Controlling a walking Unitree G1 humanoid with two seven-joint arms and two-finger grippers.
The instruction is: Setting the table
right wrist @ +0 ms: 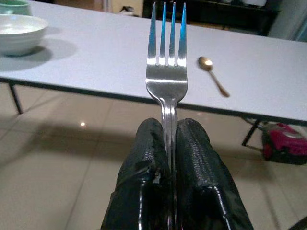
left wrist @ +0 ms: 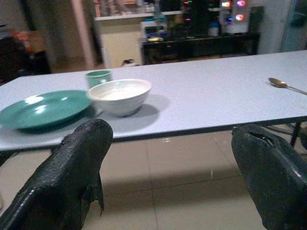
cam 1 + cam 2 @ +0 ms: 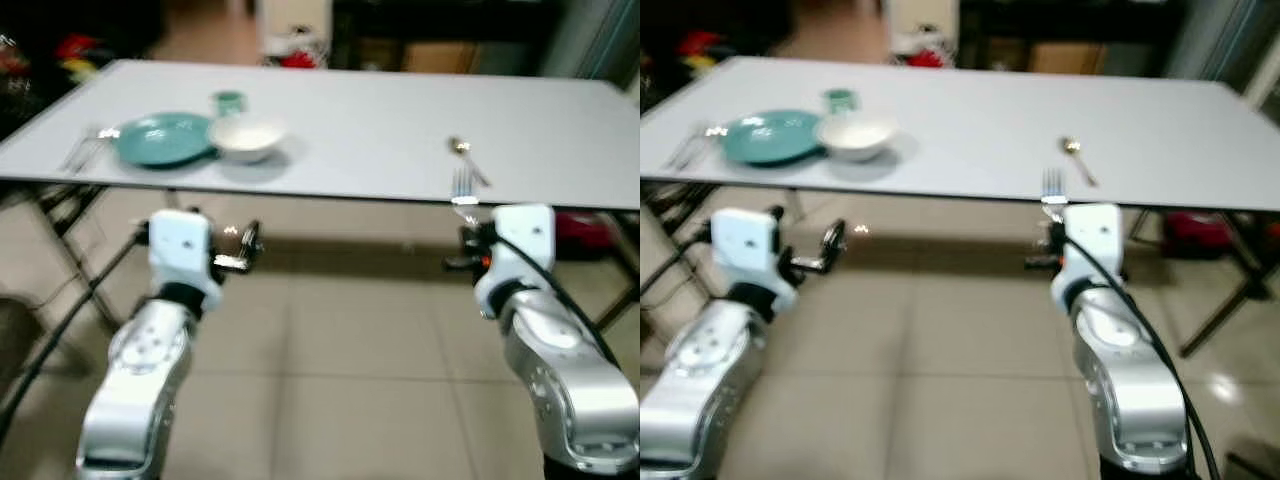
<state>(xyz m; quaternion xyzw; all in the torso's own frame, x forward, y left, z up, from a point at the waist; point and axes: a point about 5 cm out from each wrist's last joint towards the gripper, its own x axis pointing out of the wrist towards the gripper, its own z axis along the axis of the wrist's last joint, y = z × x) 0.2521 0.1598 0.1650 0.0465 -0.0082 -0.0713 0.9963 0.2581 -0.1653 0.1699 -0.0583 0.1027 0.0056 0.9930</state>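
Two silver arms held out over a tiled floor (image 3: 340, 380), short of the near edge of a long white table (image 3: 380, 120). Right gripper (image 1: 169, 143) clenched on the handle of a metal fork (image 1: 166, 72), black fingers (image 1: 194, 158) pressed flat against both sides of the stem, tines pointing forward toward the table edge. Fork head just poking above the right wrist in the head views (image 3: 462, 186), level with the table's front edge and not yet over the top. Gold-toned spoon (image 3: 466, 158) lying on the table just beyond the fork, bowl end farther from the robot, handle angled toward the near edge.

Left gripper (image 2: 168, 158) released, its two black fingers (image 2: 72, 172) spread wide apart with nothing between them, held above table height and pointing at the table's left portion. Teal plate (image 3: 165, 139) resting on that left part of the table. White bowl (image 3: 246, 136) touching or overlapping the plate's right rim. Small green cup (image 3: 228, 101) standing just behind the bowl. Another piece of cutlery, apparently a second fork (image 3: 88, 146), lying just left of the plate, too blurred to make out in detail.

Red and dark object (image 1: 285, 143) on the floor under the table's right end. Dark furniture and small lit lights beyond the far side of the table.
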